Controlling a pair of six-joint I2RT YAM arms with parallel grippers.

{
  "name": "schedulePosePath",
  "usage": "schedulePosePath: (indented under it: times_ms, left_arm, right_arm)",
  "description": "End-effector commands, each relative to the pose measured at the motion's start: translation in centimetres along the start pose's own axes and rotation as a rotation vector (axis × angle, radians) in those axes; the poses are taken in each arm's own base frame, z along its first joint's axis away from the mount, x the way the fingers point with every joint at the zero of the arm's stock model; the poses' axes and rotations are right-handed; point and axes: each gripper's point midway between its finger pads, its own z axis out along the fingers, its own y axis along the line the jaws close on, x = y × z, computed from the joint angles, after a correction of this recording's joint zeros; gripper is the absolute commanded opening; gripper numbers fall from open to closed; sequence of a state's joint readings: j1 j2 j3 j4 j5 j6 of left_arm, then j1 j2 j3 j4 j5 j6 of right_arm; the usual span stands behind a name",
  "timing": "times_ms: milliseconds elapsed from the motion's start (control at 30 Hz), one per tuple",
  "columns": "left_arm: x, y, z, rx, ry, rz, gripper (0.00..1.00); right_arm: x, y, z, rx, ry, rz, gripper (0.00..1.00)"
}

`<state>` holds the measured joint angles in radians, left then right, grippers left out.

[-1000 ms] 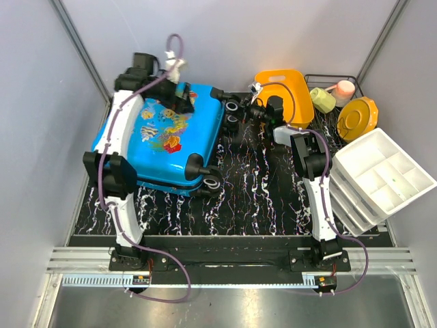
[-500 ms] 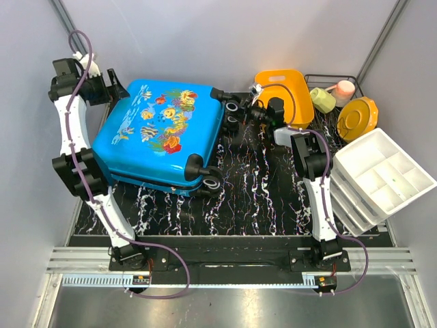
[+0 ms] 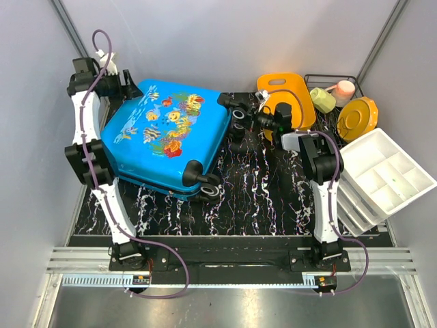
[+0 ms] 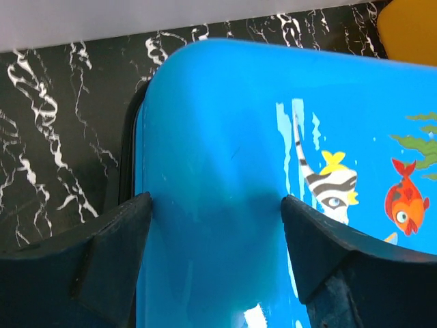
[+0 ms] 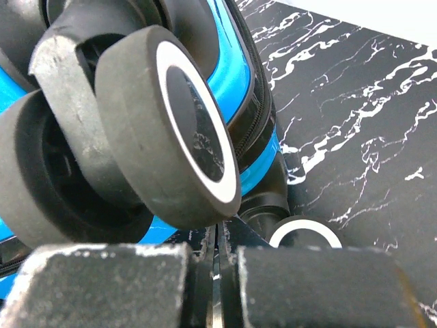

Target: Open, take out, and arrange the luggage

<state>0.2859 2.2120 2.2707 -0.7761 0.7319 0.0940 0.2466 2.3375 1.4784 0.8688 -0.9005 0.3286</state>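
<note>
Top camera view: the blue suitcase (image 3: 171, 140) looks shut, upper left, with nothing taken out yet. Over its lid (image 4: 225, 123) the left gripper (image 4: 215, 205) is spread wide. By a wheel (image 5: 171, 130), the right gripper (image 5: 217, 254) is pressed together.

White arms (image 3: 116, 215) with black joints, trailing purple cables (image 3: 188, 275) (thin, looped).

The left end effector (image 3: 127, 87) has moved from above the luggage (image 3: 171, 137) to its far left corner, and the luggage has turned slightly.
</note>
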Motion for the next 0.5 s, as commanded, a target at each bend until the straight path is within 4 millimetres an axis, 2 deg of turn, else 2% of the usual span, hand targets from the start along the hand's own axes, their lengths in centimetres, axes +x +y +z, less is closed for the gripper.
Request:
schedulePosePath:
  times_ms: [0,33,67,100,133,167,200,233,267,300,333,367,400,433,467]
  left_arm:
    - [1.5,-6.9,0.4,0.157,0.126,0.019,0.8]
    - [0.6,-6.7,-0.6,0.115,0.109,0.09,0.82]
    - [-1.2,-7.9,-3.0,0.071,0.067,0.155,0.83]
    - [-1.9,-7.9,-4.4,0.015,0.048,0.21,0.86]
    - [-2.3,-8.4,-5.6,-0.017,0.031,0.23,0.88]
    - [-1.6,-8.3,-6.5,-0.052,0.034,0.229,0.89]
    - [-2.6,-9.9,-9.8,-0.102,-0.015,0.269,0.9]
    - [-2.3,-10.6,-11.4,-0.118,-0.024,0.268,0.91]
    - [0.5,-10.2,-11.7,-0.128,0.029,0.212,0.91]
    - [0.4,-11.4,-15.2,-0.154,-0.029,0.171,0.91]
    - [1.7,-11.6,-16.3,-0.144,-0.029,0.115,0.91]
    - [5.2,-11.0,-16.3,-0.126,0.023,0.008,0.91]
    - [5.8,-11.1,-19.4,-0.176,-0.026,-0.057,0.9]
    - [7.8,-11.1,-20.1,-0.186,-0.004,-0.119,0.89]
    - [11.1,-11.0,-20.2,-0.175,0.042,-0.2,0.89]
  right_arm:
    - [-2.8,4.0,-0.6,-0.067,-0.009,-0.068,0.0]
    - [-2.6,4.2,-0.6,-0.061,0.001,-0.058,0.0]
    - [-2.3,4.5,-0.7,-0.058,0.007,-0.059,0.0]
    - [-2.4,4.8,-0.8,-0.055,0.009,-0.062,0.0]
    - [-2.4,5.0,-0.8,-0.053,0.012,-0.066,0.0]
    - [-2.3,5.3,-0.8,-0.056,0.017,-0.08,0.0]
    - [-2.2,5.3,-0.8,-0.05,0.02,-0.08,0.0]
    - [-2.1,5.4,-0.8,-0.048,0.022,-0.083,0.0]
    - [-2.3,5.6,-0.8,-0.048,0.021,-0.093,0.0]
    - [-2.3,5.4,-0.9,-0.035,0.022,-0.093,0.0]
    - [-2.3,5.5,-0.9,-0.033,0.022,-0.098,0.0]
    - [-2.5,5.5,-1.0,-0.031,0.021,-0.112,0.0]
    - [-2.5,5.6,-1.1,-0.027,0.023,-0.114,0.0]
    - [-2.3,5.7,-1.1,-0.026,0.029,-0.113,0.0]
    - [-2.5,5.9,-1.3,-0.028,0.029,-0.124,0.0]
